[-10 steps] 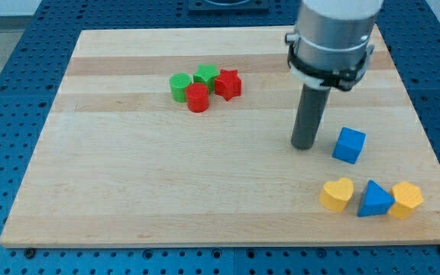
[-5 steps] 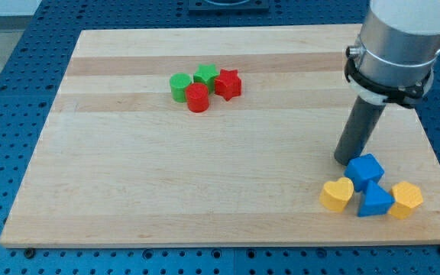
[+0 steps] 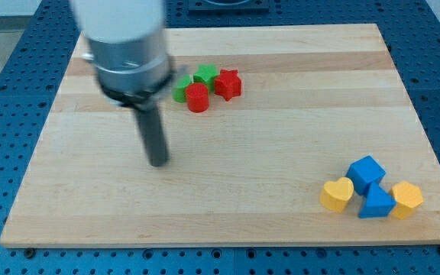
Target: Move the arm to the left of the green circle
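The green circle sits on the table toward the top edge, a little left of the middle, and my arm's housing hides its left part. It touches the red cylinder at its lower right, with the green star-like block just above that and the red star on the cluster's right side; all four are packed together. My tip rests on the bare wood below and slightly left of the green circle, clearly apart from it, in the table's left half about midway between the top and bottom edges. I carry no jaws, only the rod, so there is nothing to show apart or together. Far off near the bottom right corner lies a second group: a yellow heart, a blue cube, a blue triangle and a yellow hexagon-like block, close against one another.
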Motion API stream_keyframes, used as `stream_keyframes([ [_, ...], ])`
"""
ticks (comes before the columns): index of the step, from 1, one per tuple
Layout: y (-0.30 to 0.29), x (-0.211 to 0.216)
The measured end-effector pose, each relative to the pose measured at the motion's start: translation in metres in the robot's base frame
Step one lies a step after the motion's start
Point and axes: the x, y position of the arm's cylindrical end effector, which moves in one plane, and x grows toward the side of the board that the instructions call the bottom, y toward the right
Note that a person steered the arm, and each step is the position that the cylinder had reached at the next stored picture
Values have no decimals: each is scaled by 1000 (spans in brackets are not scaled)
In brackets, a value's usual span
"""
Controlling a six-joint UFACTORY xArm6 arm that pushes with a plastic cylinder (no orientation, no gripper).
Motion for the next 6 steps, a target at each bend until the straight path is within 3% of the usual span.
stream_keyframes([
  [1, -40, -57],
  [3, -31, -146],
  [6, 56, -117],
])
